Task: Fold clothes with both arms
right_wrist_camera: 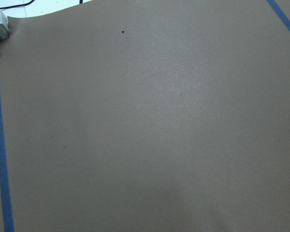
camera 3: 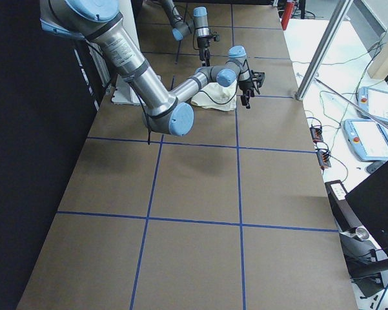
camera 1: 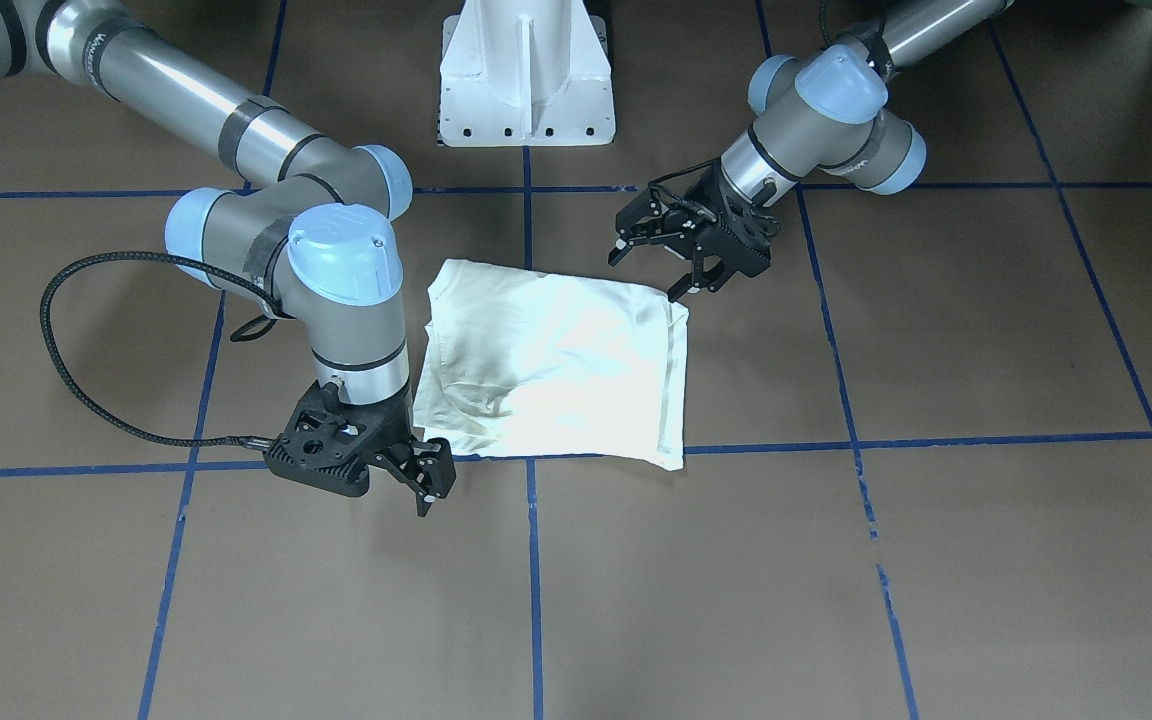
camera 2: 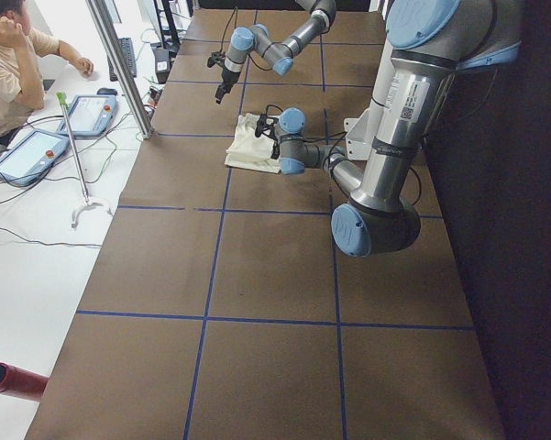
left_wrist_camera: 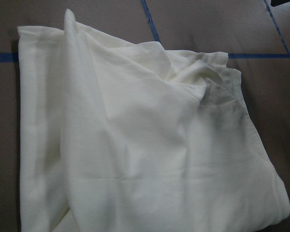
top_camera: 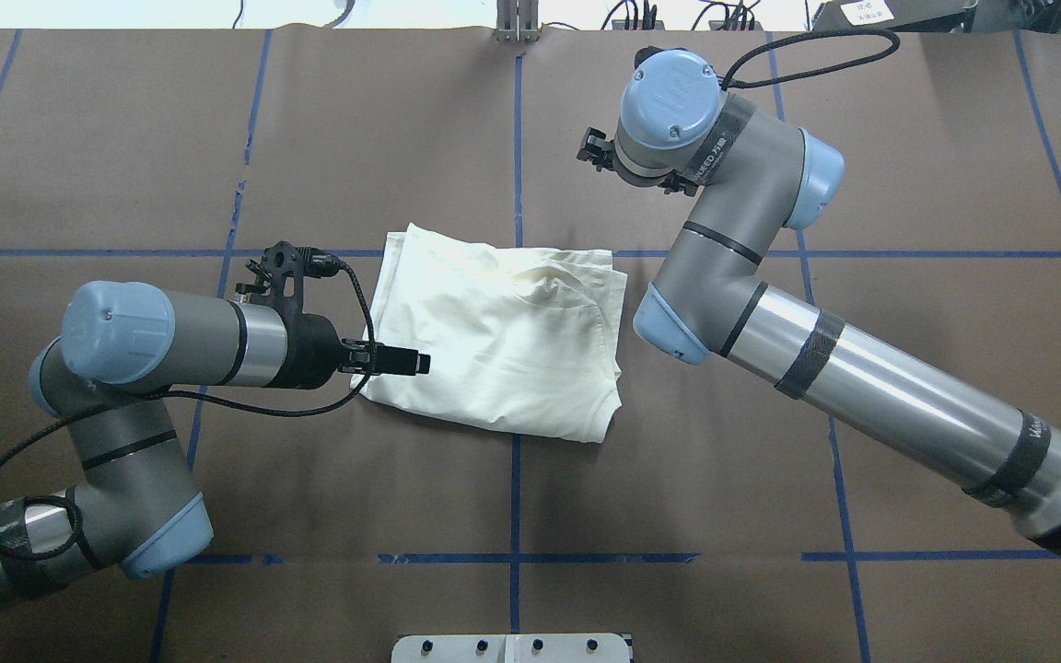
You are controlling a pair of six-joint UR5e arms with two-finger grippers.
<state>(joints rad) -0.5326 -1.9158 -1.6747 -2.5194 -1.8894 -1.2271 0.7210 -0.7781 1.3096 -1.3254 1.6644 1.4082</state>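
T-shirt: rumpled folded bundle at table centre
Left gripper: jaws spread, empty, over near left corner
Right gripper: empty, jaws spread, off far right corner
Risk: a top-layer pinch could drag folds open

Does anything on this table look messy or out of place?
The folded T-shirt looks a bit untidy. It lies slanted against the blue tape lines, its middle is rumpled, and its layers do not line up along the edges. Nothing looks torn or spilled.
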